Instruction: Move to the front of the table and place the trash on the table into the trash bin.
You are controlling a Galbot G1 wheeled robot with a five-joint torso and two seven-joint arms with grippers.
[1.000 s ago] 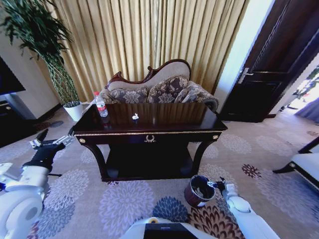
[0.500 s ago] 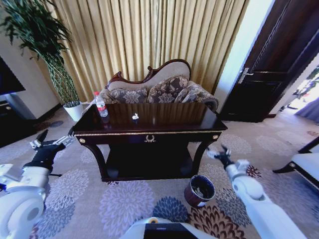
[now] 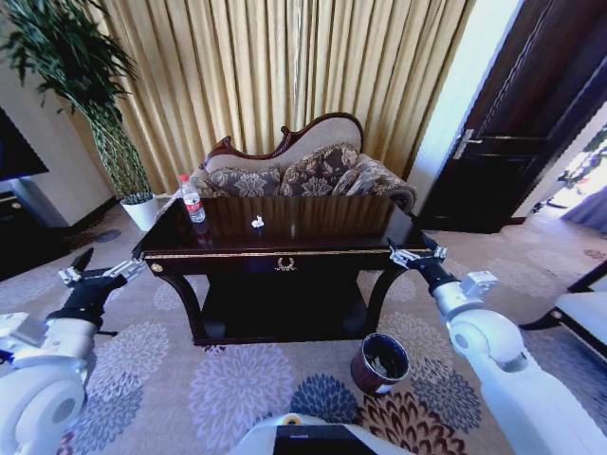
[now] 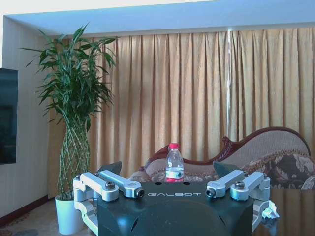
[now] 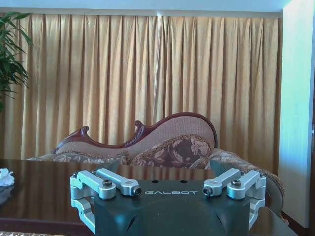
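The dark glossy table (image 3: 313,248) stands in front of me. A clear bottle with a red cap (image 3: 193,201) is upright at its left end, also seen in the left wrist view (image 4: 174,163). One white crumpled scrap (image 3: 257,223) lies left of the tabletop's middle. The round maroon trash bin (image 3: 379,363) sits on the carpet by the table's right front leg, with something pale inside. My right gripper (image 3: 410,252) is open and empty, above the table's right front corner. My left gripper (image 3: 95,275) hangs open, left of the table and above its top.
An ornate sofa (image 3: 303,171) stands right behind the table, before gold curtains. A tall plant in a white pot (image 3: 140,210) is at the back left, beside a black TV stand (image 3: 19,223). A dark door (image 3: 512,142) is on the right. Patterned carpet lies open around the bin.
My right arm has risen from the bin's rim to above the table's right front corner. The left arm, bottle and scrap have not moved.
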